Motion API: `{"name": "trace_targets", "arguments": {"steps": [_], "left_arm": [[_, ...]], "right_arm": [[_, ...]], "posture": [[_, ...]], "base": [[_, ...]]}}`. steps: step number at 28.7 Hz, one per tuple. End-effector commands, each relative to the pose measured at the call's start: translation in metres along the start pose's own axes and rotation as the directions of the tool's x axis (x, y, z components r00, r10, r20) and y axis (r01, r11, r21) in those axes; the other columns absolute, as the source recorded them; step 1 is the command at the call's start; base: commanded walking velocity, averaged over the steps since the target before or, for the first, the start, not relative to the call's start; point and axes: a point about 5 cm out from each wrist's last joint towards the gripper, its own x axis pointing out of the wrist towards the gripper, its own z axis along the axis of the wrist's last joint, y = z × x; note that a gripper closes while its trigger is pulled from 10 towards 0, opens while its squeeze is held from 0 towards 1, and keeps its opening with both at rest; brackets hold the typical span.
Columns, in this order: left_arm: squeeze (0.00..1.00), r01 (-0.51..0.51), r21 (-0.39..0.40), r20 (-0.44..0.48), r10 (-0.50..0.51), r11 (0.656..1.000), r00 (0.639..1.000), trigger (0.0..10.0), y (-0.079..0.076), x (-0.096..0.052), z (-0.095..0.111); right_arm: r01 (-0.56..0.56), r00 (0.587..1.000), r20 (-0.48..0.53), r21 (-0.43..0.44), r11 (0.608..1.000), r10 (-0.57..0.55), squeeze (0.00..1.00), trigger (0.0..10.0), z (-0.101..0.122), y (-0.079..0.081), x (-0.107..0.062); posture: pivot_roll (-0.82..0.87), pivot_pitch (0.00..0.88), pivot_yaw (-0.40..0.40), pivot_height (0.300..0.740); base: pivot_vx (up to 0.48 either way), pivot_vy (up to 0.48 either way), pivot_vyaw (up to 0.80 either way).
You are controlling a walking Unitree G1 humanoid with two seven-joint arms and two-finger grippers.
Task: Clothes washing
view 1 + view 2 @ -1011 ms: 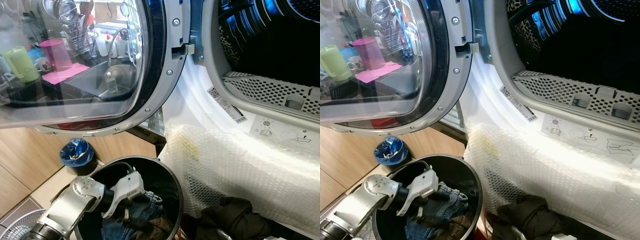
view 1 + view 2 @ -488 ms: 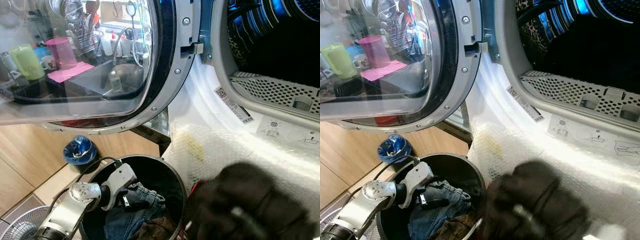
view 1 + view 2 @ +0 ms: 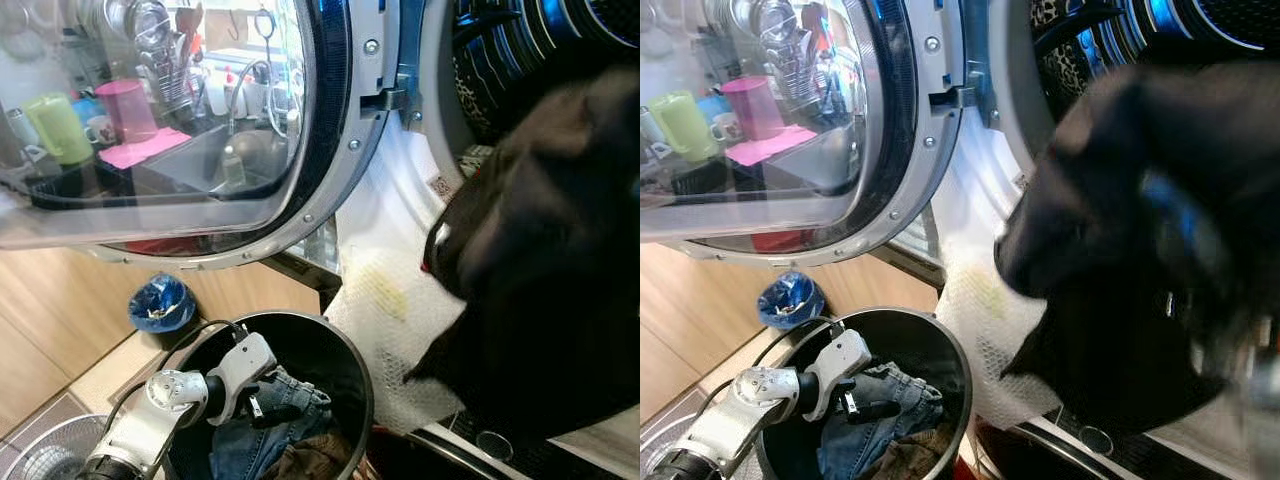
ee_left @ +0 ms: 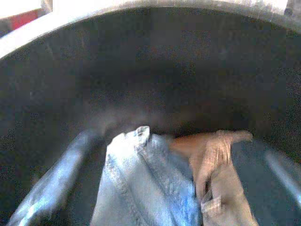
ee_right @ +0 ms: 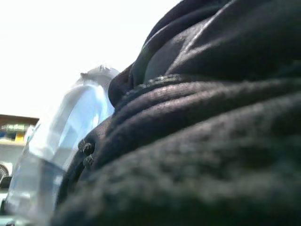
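— Up at the right, before the open drum (image 3: pixel 560 40), what are we carrying?

— We see a dark garment (image 3: pixel 540 270), blurred, at the drum's mouth; our right gripper is clamped on it (cloth hides the fingers).

— And the left?

— Our left gripper (image 3: pixel 262 405) is low in the black bin (image 3: pixel 350 350), open above the jeans (image 3: pixel 285 395). The drum lies up, far and right of them, so we judge the lift goes that way.

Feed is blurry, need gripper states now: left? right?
Left gripper: down in the black bin, fingers open above the jeans.
Right gripper: buried under the dark garment.
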Motion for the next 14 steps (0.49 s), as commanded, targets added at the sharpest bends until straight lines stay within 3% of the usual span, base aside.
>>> {"name": "trace_targets", "arguments": {"steps": [1,3,4,5,7,9,14], "left_arm": [[0.0,-0.001,0.01,-0.026,0.001,1.0,1.0,10.0,0.001,-0.001,-0.005],[0.0,0.004,0.005,-0.023,-0.004,1.0,1.0,10.0,-0.002,0.001,-0.006],[0.0,0.004,0.005,-0.023,-0.004,1.0,1.0,10.0,-0.002,0.001,-0.006],[0.0,0.007,0.003,-0.024,-0.007,1.0,1.0,10.0,-0.003,0.002,-0.007],[0.0,0.008,0.002,-0.024,-0.008,1.0,1.0,10.0,-0.003,0.002,-0.007],[0.0,0.01,0.0,-0.023,-0.01,1.0,1.0,10.0,-0.005,0.005,-0.007],[0.0,0.009,-0.003,-0.02,-0.009,1.0,1.0,10.0,-0.005,0.007,-0.007]], "right_arm": [[0.005,1.0,0.008,-0.002,1.0,-0.005,0.0,0.0,0.005,-0.011,0.01],[0.053,0.996,0.076,-0.053,0.997,-0.049,0.0,0.0,0.02,-0.044,0.038],[0.053,0.996,0.076,-0.053,0.997,-0.049,0.0,0.0,0.02,-0.044,0.038],[0.089,0.991,0.103,-0.067,0.994,-0.082,0.0,0.0,0.028,-0.061,0.052],[0.105,0.989,0.109,-0.073,0.992,-0.096,0.0,0.0,0.03,-0.068,0.058],[0.222,0.974,0.08,-0.145,0.964,-0.212,0.0,0.0,0.036,-0.102,0.085],[0.263,0.964,0.075,-0.132,0.956,-0.255,0.0,0.0,0.038,-0.12,0.103]], "posture": [[0.02,0.036,0.124,0.74],[0.01,0.034,0.121,0.74],[0.01,0.034,0.121,0.74],[0.01,0.033,0.12,0.74],[0.01,0.033,0.12,0.74],[0.0,0.032,0.111,0.74],[0.01,0.03,0.103,0.74]], "base": [[0.0,0.0,0.0],[0.0,0.0,0.0],[0.0,0.0,0.0],[0.0,0.0,0.0],[0.0,0.0,0.0],[0.0,0.0,0.0],[0.0,0.0,0.0]]}}
